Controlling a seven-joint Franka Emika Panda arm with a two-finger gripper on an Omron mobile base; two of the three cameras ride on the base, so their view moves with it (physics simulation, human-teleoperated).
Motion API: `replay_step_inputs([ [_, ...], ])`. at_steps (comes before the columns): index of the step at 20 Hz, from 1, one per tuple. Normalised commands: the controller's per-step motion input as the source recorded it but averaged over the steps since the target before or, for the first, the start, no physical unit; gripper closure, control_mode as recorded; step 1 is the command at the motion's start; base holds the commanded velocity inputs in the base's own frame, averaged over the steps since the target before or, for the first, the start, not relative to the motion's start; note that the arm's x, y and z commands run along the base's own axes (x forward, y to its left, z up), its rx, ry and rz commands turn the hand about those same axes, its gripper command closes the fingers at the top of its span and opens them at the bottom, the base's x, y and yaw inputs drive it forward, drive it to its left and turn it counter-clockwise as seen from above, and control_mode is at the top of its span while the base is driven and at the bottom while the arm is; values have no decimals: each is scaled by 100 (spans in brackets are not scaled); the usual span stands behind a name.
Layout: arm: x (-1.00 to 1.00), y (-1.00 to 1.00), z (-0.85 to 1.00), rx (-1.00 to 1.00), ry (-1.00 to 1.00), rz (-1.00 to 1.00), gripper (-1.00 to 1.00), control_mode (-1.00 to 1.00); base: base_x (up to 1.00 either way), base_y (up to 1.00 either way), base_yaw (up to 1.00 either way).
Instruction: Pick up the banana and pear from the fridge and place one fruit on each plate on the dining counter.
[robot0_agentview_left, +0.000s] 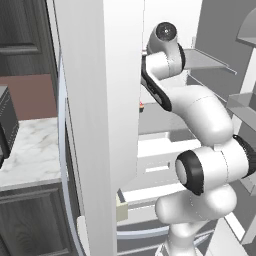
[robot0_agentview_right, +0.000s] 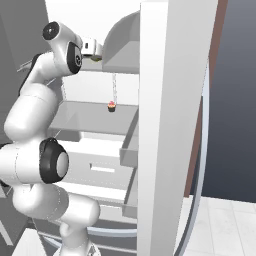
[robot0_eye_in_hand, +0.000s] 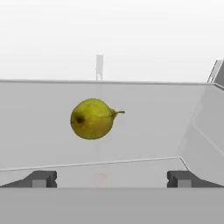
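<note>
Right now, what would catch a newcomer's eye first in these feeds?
In the hand view, the yellow-green pear lies alone on a grey fridge shelf, straight ahead of the open tool and untouched. In the right base view, a tiny red cupcake sits on a lower shelf, and the white arm reaches up into the fridge.

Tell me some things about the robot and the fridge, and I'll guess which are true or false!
1. The pear lies on a fridge shelf. True.
2. The gripper squeezes the pear. False: its fingers stand wide apart, short of the pear.
3. A tiny red cupcake sits on a lower shelf. True.
4. The fridge doors are closed. False: they stand open, and the arm reaches inside.
</note>
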Motion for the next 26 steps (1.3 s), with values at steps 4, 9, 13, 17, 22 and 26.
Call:
replay_step_inputs([
  [4, 31, 8, -8, 0, 0, -7, -100, -100, 0, 0, 0],
  [9, 43, 13, -12, 0, 0, -9, -100, -100, 0, 0, 0],
  [13, 47, 8, -2, 0, 1, -8, -100, -100, 0, 0, 0],
  [17, 46, 16, 0, 0, 5, -8, -100, -100, 0, 0, 0],
  [22, 41, 9, -4, 0, 6, -8, -100, -100, 0, 0, 0],
  [26, 27, 0, -12, 0, 2, -10, -100, -100, 0, 0, 0],
])
